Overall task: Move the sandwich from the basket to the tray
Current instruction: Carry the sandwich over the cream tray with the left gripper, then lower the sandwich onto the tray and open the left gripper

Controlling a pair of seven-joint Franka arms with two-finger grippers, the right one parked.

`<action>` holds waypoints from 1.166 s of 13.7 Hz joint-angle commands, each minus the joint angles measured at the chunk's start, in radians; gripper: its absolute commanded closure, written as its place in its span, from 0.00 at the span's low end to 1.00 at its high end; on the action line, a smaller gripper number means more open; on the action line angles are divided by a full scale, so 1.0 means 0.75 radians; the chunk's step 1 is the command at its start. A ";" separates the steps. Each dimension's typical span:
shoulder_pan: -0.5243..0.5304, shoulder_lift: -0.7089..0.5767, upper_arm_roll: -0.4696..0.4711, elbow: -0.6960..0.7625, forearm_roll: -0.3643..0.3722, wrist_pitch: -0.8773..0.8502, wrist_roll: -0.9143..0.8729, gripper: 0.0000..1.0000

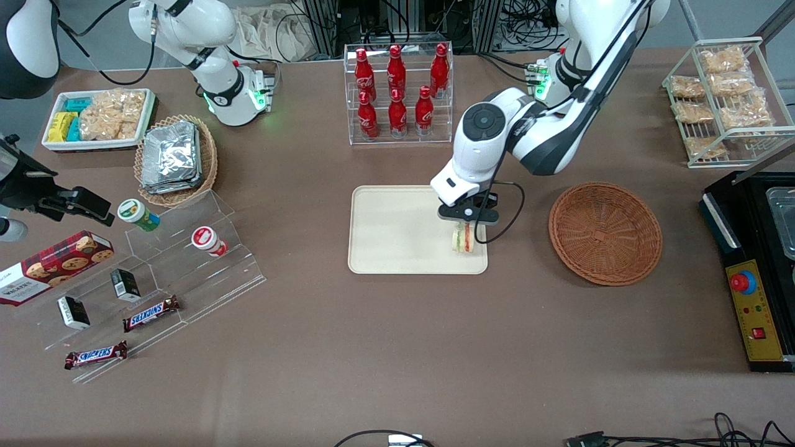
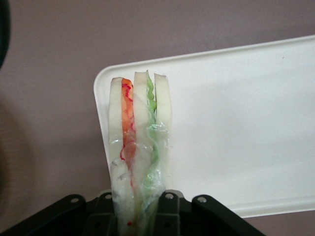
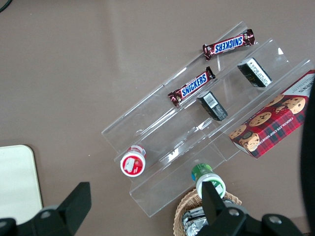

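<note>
Left arm's gripper (image 1: 464, 231) is over the corner of the tray (image 1: 397, 248) nearest the basket (image 1: 605, 233), fingers pinched on the sandwich (image 1: 463, 239). The sandwich hangs edge-on from the gripper, cut face showing its layers: white bread, red-orange filling, bread, green filling, bread, all under clear plastic wrap. In the left wrist view the sandwich (image 2: 140, 147) runs out from between the black finger mounts, with the tray (image 2: 236, 128) beneath it and a rounded tray corner just beside the sandwich tip. Cannot tell whether the sandwich's lower end touches the tray surface or is just above it. The basket sits on the brown table (image 1: 397, 347) beside the tray, toward the working arm's end, nothing visible in it. Rest of tray surface bare.
</note>
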State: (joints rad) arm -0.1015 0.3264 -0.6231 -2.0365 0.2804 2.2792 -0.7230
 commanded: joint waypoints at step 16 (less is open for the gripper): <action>-0.041 0.279 0.000 0.036 0.209 0.064 -0.165 0.64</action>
State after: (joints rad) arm -0.1217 0.5103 -0.6225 -2.0324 0.4105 2.3266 -0.8194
